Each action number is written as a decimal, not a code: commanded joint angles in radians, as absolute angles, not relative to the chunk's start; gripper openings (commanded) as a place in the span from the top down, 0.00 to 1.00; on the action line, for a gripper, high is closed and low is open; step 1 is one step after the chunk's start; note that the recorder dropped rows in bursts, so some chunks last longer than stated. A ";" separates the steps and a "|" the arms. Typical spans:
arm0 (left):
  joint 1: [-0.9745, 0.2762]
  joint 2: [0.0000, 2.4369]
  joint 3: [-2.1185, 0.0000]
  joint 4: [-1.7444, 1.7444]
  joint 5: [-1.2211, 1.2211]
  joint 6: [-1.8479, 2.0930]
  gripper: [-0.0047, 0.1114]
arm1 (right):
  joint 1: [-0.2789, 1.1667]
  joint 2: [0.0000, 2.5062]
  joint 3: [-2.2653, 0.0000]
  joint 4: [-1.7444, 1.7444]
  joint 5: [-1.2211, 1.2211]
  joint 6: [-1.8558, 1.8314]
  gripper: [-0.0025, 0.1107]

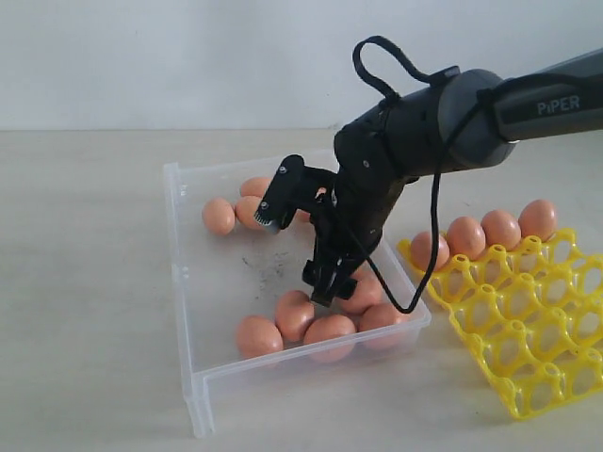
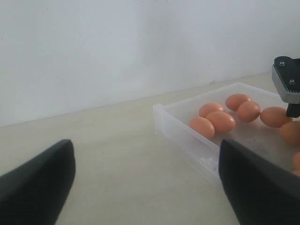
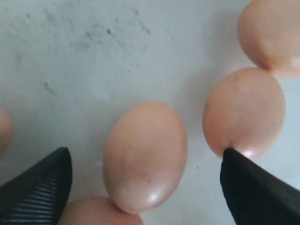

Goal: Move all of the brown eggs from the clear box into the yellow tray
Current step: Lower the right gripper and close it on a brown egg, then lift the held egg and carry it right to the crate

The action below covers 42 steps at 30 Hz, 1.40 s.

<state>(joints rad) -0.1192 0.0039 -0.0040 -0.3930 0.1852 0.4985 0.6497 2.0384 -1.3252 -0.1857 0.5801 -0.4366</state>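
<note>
While your left gripper (image 2: 146,161) hangs spread wide, apart from the clear box (image 1: 181,273), your right gripper (image 1: 297,252) stands parted over the box's near brown eggs (image 1: 325,330), one egg (image 3: 145,154) untouched between its fingers (image 3: 37,187), and four eggs (image 1: 499,229) sit in the yellow tray (image 1: 528,344) at right.

CLEARANCE | clear box (image 1: 181,282): mid-floor is lying bare between two clusters of brown eggs (image 1: 311,325) | right gripper (image 1: 300,250): fingers (image 3: 37,187) are straddling one near-cluster egg, a neighbour is crowding one finger | worktop (image 1: 85,282): is lying open left of box | yellow tray (image 1: 528,330): near cups are standing free, far row is holding eggs
</note>
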 commanded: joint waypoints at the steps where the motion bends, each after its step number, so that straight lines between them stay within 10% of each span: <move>1: -0.126 0.000 0.000 -0.400 0.178 0.491 0.29 | 0.647 2.035 -1.328 -0.333 0.660 -0.294 0.33; 22: -0.126 0.000 0.000 -0.400 0.178 0.491 0.29 | 0.647 2.035 -1.328 -0.259 0.562 -0.210 0.64; 28: -0.126 0.000 0.000 -0.400 0.178 0.491 0.29 | 0.647 2.035 -1.328 -0.259 0.491 -0.122 0.98; 42: -0.126 0.000 0.000 -0.400 0.178 0.491 0.29 | 0.643 2.033 -0.943 -0.214 -0.776 0.010 0.98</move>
